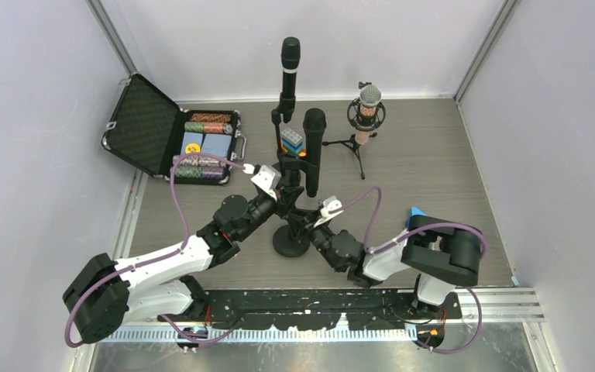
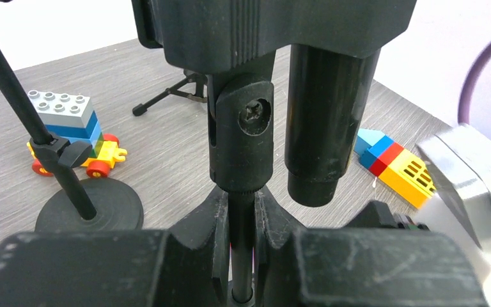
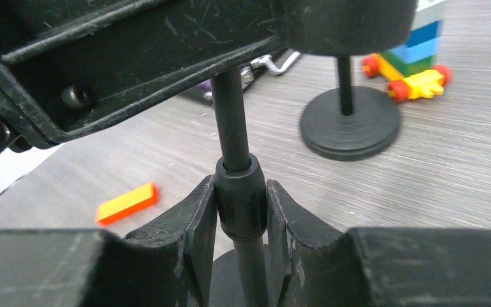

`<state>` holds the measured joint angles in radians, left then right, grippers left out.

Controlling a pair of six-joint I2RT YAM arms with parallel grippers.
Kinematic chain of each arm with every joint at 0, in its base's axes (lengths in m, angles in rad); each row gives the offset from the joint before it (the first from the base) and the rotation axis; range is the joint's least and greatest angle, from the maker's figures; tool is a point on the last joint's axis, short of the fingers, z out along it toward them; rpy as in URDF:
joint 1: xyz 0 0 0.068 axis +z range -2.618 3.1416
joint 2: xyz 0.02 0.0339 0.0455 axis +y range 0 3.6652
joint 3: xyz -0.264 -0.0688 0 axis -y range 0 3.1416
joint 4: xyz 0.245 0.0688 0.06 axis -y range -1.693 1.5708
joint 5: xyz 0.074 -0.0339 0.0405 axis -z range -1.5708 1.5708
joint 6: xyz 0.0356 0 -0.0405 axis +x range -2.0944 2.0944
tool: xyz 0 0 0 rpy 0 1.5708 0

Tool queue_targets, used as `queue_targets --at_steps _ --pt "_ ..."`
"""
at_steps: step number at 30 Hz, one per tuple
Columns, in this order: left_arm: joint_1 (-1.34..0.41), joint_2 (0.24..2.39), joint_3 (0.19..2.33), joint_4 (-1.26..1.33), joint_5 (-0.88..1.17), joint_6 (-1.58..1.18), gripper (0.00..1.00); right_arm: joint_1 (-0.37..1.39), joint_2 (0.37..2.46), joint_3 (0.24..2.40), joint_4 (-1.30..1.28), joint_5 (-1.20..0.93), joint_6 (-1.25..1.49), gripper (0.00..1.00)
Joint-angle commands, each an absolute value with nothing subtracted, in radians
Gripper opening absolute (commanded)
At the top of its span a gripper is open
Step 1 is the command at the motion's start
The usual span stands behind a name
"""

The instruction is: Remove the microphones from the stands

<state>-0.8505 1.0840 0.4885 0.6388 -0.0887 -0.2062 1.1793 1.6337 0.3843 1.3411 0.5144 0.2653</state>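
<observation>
Gripping the stand (image 1: 290,242) at centre frame, both arms brace it. The left gripper (image 2: 241,214) is clamped on the thin rod just under the clip joint (image 2: 243,125). The right gripper (image 3: 240,214) sits lower on the same stand, its fingers pressed against either side of a black collar (image 3: 240,201).

The mic (image 1: 314,151) is not off yet. In the top view it stands upright, head up, just right of the stand's top. In the left wrist view its butt end hangs free beside the joint, at centre right. Neither gripper touches it.

The bracing looks done, by my reading, and the main work is left. One gripper would have to let go, take the mic body and draw it out of the clip.
</observation>
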Motion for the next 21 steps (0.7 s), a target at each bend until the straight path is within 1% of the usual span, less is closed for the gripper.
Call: queue_targets --at_steps 1,3,5,10,12,13,14,15,16,17,18,19,20,21 --pt "-0.844 1.069 0.465 0.681 -0.164 -0.201 0.00 1.310 1.724 0.464 1.437 1.094 0.080 0.00" --pt "-0.844 1.063 0.462 0.684 -0.176 -0.207 0.00 1.350 1.758 0.526 1.440 1.257 0.017 0.00" --pt "-0.844 1.058 0.460 0.682 -0.186 -0.211 0.00 1.366 1.776 0.565 1.440 1.324 -0.009 0.00" --pt "-0.842 1.057 0.459 0.675 -0.210 -0.213 0.00 1.380 1.782 0.604 1.439 1.387 0.029 0.00" --pt "-0.842 1.058 0.459 0.676 -0.212 -0.212 0.00 1.380 1.783 0.594 1.440 1.345 0.018 0.00" --pt "-0.842 1.059 0.458 0.677 -0.212 -0.212 0.00 1.379 1.775 0.588 1.440 1.283 0.013 0.01" --pt "-0.842 1.061 0.456 0.678 -0.212 -0.212 0.00 1.378 1.770 0.569 1.438 1.249 0.017 0.06" --pt "-0.842 1.062 0.456 0.680 -0.210 -0.211 0.00 1.374 1.754 0.553 1.437 1.160 0.028 0.11" --pt "-0.842 1.063 0.456 0.680 -0.209 -0.208 0.00 1.360 1.743 0.515 1.432 1.105 0.067 0.21" --pt "-0.842 1.066 0.457 0.682 -0.205 -0.206 0.00 1.337 1.718 0.496 1.426 1.008 0.093 0.26" --pt "-0.841 1.068 0.457 0.683 -0.199 -0.203 0.00 1.321 1.704 0.459 1.397 0.894 0.157 0.36" --pt "-0.841 1.069 0.457 0.686 -0.190 -0.201 0.00 1.282 1.670 0.444 1.366 0.834 0.190 0.40" --pt "-0.841 1.072 0.457 0.690 -0.180 -0.200 0.00 1.262 1.631 0.419 1.319 0.722 0.260 0.47" --pt "-0.839 1.074 0.458 0.694 -0.171 -0.198 0.00 1.222 1.612 0.410 1.294 0.669 0.288 0.48"
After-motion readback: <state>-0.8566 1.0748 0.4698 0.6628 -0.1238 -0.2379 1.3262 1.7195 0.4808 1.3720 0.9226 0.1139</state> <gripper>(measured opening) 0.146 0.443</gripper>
